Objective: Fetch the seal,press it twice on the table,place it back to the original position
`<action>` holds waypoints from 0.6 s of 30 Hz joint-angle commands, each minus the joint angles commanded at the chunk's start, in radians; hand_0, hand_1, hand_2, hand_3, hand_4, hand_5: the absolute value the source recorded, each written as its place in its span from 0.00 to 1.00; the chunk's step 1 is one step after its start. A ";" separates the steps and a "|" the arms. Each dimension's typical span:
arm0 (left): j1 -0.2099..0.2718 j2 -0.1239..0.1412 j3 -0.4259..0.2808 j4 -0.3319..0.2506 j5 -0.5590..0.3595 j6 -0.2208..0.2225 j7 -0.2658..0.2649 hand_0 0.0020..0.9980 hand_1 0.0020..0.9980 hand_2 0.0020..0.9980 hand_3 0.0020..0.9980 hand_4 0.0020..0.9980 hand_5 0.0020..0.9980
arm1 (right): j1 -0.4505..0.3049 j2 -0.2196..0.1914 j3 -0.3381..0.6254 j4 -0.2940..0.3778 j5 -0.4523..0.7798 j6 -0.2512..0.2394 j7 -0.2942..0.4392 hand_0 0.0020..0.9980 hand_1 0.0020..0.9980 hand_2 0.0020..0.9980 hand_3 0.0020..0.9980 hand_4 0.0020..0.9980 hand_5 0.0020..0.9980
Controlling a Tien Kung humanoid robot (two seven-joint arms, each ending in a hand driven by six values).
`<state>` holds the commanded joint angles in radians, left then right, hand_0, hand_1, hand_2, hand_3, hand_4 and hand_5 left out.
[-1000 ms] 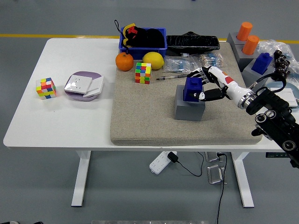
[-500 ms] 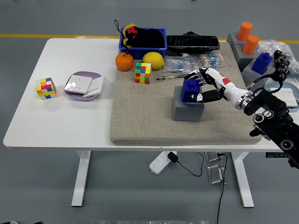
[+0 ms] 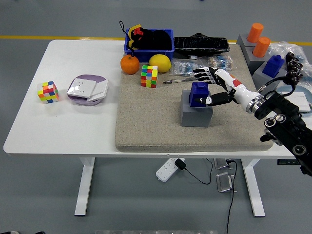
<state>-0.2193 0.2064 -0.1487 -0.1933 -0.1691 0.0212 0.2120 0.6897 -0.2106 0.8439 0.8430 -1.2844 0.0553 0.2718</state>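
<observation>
- Single head view, taken from high on the robot's side, facing forward and down over the white tabletop (image 3: 73, 126).
- The near edge of the tabletop runs across the lower third of the frame, with the legs and grey floor (image 3: 44, 195) visible beneath it; the far edge lies near the top, before a yellow floor line (image 3: 58, 37).
- Range is moderate: the left edge is wholly in frame, while the right end is masked by the robot's right arm (image 3: 285, 124), entering from the right.
- No second view is supplied, so no shared region exists.
</observation>
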 joint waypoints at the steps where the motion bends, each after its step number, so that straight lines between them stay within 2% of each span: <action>1: 0.000 0.000 0.000 0.000 0.000 0.000 0.000 0.81 0.78 0.76 0.80 0.68 0.42 | 0.000 0.000 0.000 0.000 0.000 0.000 0.000 0.85 0.88 0.87 0.89 1.00 0.00; 4: 0.000 0.000 0.000 0.000 0.000 0.000 0.000 0.81 0.78 0.76 0.80 0.68 0.42 | 0.000 0.000 0.005 0.001 -0.002 0.007 -0.003 0.85 0.88 0.87 0.89 1.00 0.00; 5: -0.001 0.000 -0.001 0.000 0.001 0.000 0.001 0.81 0.78 0.76 0.80 0.68 0.42 | 0.000 -0.001 0.006 0.002 -0.005 0.011 -0.006 0.86 0.89 0.88 0.91 1.00 0.08; 10: -0.001 0.001 0.001 0.000 -0.001 0.000 0.000 0.81 0.78 0.76 0.80 0.68 0.42 | -0.004 -0.008 0.023 0.011 -0.034 0.043 -0.032 0.86 0.89 0.88 0.91 1.00 0.08; 11: -0.001 0.000 0.001 0.000 -0.001 0.000 -0.001 0.81 0.78 0.76 0.80 0.68 0.42 | -0.005 -0.009 0.026 0.012 -0.036 0.044 -0.033 0.93 0.94 0.93 0.97 1.00 0.32; 16: -0.001 0.000 0.003 0.000 -0.004 -0.001 -0.001 0.81 0.78 0.76 0.80 0.68 0.42 | -0.020 -0.031 0.058 0.025 -0.059 0.061 -0.048 0.93 0.94 0.93 0.97 1.00 0.32; 17: -0.001 0.000 0.003 0.000 -0.006 -0.001 -0.002 0.81 0.79 0.76 0.80 0.68 0.42 | -0.030 -0.043 0.071 0.034 -0.068 0.072 -0.056 0.99 0.98 0.96 1.00 1.00 0.42; 18: -0.001 0.000 0.004 0.000 -0.007 0.000 -0.003 0.81 0.79 0.76 0.80 0.68 0.42 | -0.037 -0.051 0.079 0.040 -0.073 0.079 -0.061 0.99 0.98 0.96 1.00 1.00 0.42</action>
<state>-0.2199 0.2068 -0.1451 -0.1930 -0.1756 0.0208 0.2094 0.6524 -0.2620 0.9232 0.8831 -1.3571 0.1341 0.2105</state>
